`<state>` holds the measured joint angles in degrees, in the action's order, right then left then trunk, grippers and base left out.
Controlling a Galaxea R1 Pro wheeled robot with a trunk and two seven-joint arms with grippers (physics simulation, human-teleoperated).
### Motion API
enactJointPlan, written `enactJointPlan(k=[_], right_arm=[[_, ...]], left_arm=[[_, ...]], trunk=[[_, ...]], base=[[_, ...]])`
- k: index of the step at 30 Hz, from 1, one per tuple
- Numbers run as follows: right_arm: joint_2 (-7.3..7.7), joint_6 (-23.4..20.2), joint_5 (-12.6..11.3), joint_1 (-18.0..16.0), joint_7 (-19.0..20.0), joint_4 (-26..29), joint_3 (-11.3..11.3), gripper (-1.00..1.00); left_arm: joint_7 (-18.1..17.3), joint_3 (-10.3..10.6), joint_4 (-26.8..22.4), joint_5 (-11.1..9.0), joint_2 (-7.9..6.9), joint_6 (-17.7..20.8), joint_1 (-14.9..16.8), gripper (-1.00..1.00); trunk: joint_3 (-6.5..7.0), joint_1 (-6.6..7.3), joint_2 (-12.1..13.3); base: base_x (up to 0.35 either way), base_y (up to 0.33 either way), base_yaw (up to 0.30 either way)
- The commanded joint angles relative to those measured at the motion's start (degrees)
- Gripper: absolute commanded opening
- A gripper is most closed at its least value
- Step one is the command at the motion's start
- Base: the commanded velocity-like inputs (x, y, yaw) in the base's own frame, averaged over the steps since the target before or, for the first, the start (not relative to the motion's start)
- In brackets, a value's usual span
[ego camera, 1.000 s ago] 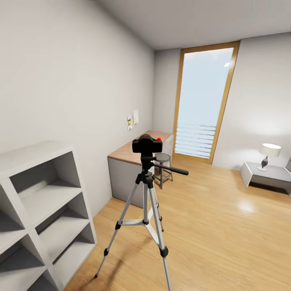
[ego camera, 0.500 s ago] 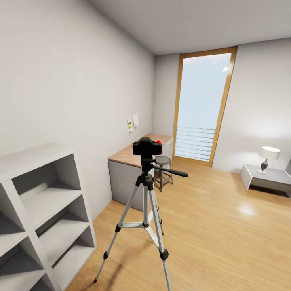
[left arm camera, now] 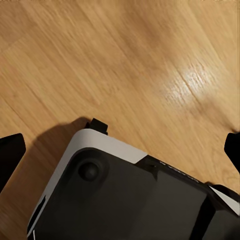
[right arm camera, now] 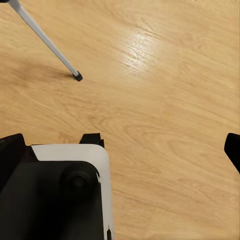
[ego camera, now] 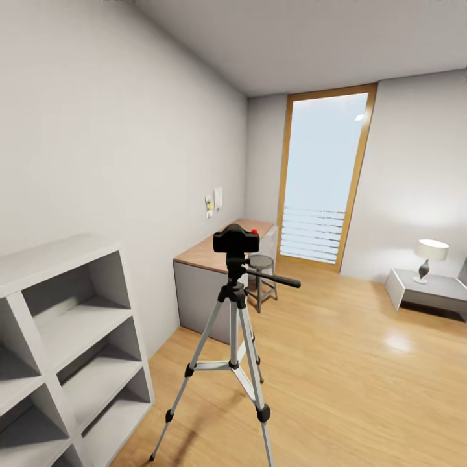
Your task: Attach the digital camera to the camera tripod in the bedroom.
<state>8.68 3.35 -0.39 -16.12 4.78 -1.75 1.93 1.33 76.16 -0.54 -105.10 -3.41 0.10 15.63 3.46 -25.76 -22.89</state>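
In the head view the digital camera (ego camera: 236, 240), small and black with a red dot on top, sits on the black head of the camera tripod (ego camera: 233, 324). The tripod stands on the bedroom's wood-plank floor, its pan handle (ego camera: 275, 279) pointing right. My left gripper (left arm camera: 120, 150) is open, its black fingertips (left arm camera: 10, 155) at the picture's edges, hanging over the floor and my own base (left arm camera: 125, 200). My right gripper (right arm camera: 120, 150) is open too, with nothing between its fingers. One silver tripod leg (right arm camera: 47, 42) with a black foot shows beyond it.
A white cube shelf (ego camera: 65, 337) stands close at the left. Behind the tripod a wood-topped desk (ego camera: 201, 272) lines the wall, with a round stool (ego camera: 261, 272) beside it. A tall window (ego camera: 321, 181) is at the back, and a low nightstand (ego camera: 425, 288) with a lamp (ego camera: 431, 256) at the right.
The whole head picture has slid down a little, so the head camera has tilted up. The camera and tripod stand as before.
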Motion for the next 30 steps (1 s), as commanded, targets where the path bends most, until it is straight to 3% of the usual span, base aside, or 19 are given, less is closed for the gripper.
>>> enactJointPlan(k=[1,30], right_arm=[[0.02,0.34,-0.05,-0.06,0.23,-0.19,0.19,1.0],[0.02,0.34,-0.09,-0.06,0.0,-0.19,0.25,1.0]], left_arm=[[0.14,0.48,-0.06,-0.46,-0.02,0.01,0.01,1.0],[-0.47,0.34,-0.05,-0.8,-0.18,0.31,0.01,1.0]], trunk=[[0.07,-0.02,-0.03],[2.77,-0.02,-0.03]], base=[[0.0,0.0,0.0],[0.0,0.0,0.0]])
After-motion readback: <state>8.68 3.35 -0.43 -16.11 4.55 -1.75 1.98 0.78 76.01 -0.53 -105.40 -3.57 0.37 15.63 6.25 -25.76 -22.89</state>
